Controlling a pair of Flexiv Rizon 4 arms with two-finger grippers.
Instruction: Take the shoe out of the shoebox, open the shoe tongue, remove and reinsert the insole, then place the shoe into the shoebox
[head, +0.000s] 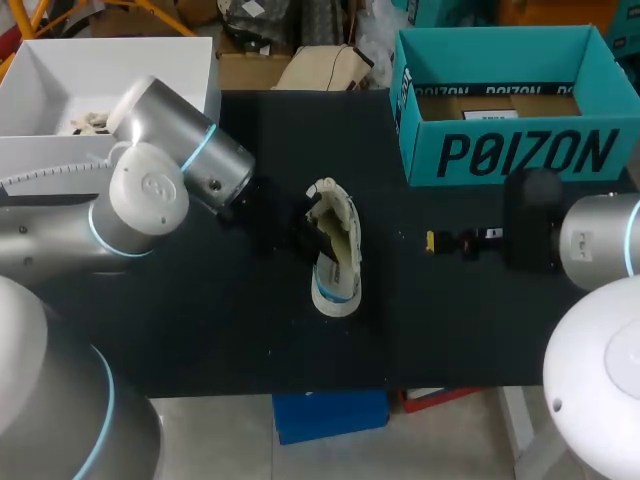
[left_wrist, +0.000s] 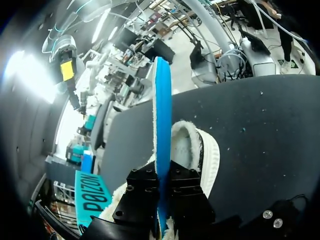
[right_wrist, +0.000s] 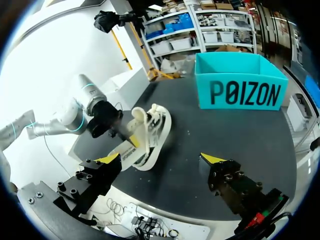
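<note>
A black tabletop (head: 200, 320) bears an open teal cardboard shoebox (head: 500, 150) at the frame's upper right. The left gripper (left_wrist: 161, 182) is clamped on a thin blue insole (left_wrist: 162, 115), held on edge. The right gripper (right_wrist: 160, 159) hangs with its fingers wide apart, touching nothing. The cream-white, fleecy-lined shoe (head: 335, 250) lies at the frame's centre, outside the shoebox, just beside the left gripper.

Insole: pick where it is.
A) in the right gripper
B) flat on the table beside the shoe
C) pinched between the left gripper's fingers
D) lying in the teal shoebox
C: the left wrist view shows the blue insole edge-on between the left gripper's fingers, over the shoe; the right gripper is open and empty.
</note>
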